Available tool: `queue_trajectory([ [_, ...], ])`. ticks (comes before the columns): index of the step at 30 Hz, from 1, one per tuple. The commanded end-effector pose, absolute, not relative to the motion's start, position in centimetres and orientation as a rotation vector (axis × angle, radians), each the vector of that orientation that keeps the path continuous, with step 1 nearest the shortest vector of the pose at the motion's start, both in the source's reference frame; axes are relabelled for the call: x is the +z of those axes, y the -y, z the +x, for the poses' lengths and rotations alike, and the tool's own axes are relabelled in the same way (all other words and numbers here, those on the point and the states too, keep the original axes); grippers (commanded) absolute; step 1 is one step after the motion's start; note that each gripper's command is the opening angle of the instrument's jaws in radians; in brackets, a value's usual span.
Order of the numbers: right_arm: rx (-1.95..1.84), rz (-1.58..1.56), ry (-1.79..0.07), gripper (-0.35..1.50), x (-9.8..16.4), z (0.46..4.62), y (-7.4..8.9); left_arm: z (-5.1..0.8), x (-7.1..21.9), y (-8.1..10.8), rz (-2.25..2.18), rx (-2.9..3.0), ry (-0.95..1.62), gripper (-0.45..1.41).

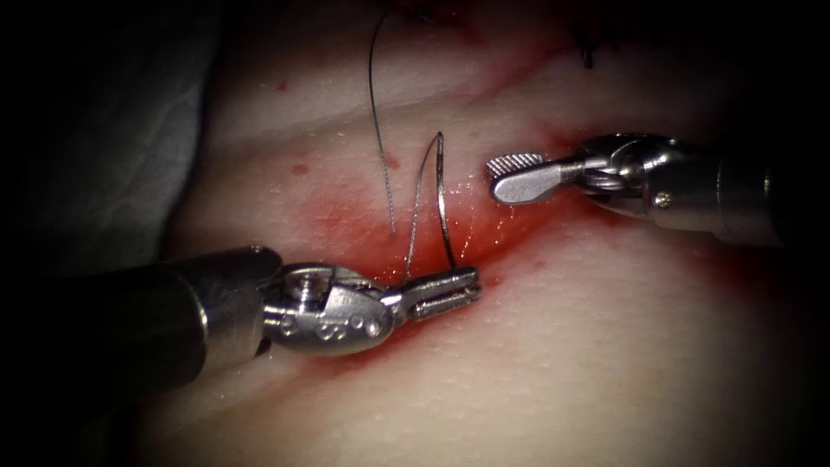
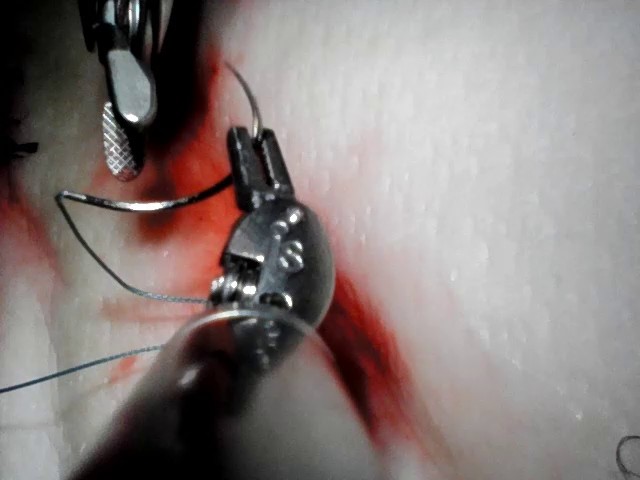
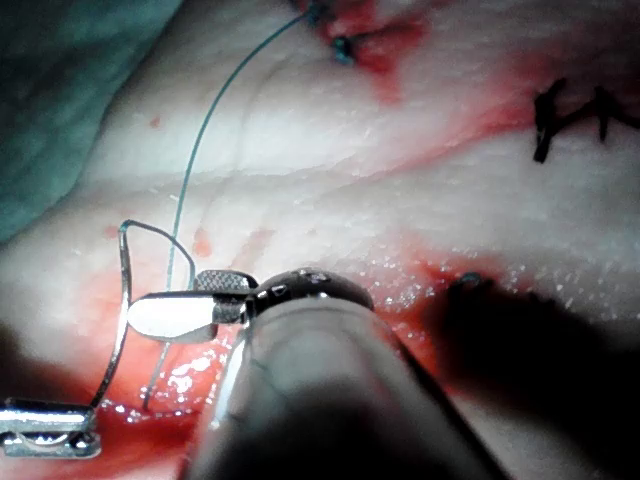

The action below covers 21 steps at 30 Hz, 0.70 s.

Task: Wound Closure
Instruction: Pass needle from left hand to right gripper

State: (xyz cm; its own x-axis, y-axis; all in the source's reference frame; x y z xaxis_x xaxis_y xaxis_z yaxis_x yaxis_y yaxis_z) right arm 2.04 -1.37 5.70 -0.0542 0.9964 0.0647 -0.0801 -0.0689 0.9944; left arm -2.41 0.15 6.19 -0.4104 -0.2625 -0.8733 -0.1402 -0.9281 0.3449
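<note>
My left tool (image 1: pixel 462 285) comes in from the left over the cut (image 1: pixel 527 229), jaws shut on the curved needle (image 1: pixel 443 199) a short way back from its point. The needle stands up out of the jaws, free of the tissue (image 1: pixel 605 363), and its point pokes past the jaws (image 2: pixel 255 145) in the left wrist view. Thread (image 1: pixel 415 203) falls from the needle's upper end to the red fluid by the cut. A second run of thread (image 1: pixel 379 121) goes up and away. My right tool (image 1: pixel 506 177) hovers to the needle's right, open and holding nothing (image 3: pixel 190 300).
Dark finished stitches (image 1: pixel 588 54) (image 3: pixel 560 115) sit at the far end of the cut. Red fluid (image 1: pixel 346 216) stains the tissue around the tools. A grey-green drape (image 1: pixel 104 130) borders the tissue on the left.
</note>
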Motion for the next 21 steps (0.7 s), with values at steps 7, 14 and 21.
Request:
queue_trajectory([
  [7,1.308,1.208,-1.148,1.26,5.77,2.3,1.48,-2.49,6.22,-0.12,1.657,-2.497,0.577,-0.45],
  [14,1.273,1.239,-1.143,1.13,5.79,2.38,1.54,-2.5,6.22,-0.12,1.657,-2.498,0.578,-0.45],
  [21,1.275,1.235,-1.146,1.08,5.83,2.5,1.6,-2.52,6.21,-0.11,1.661,-2.493,0.575,-0.45],
])
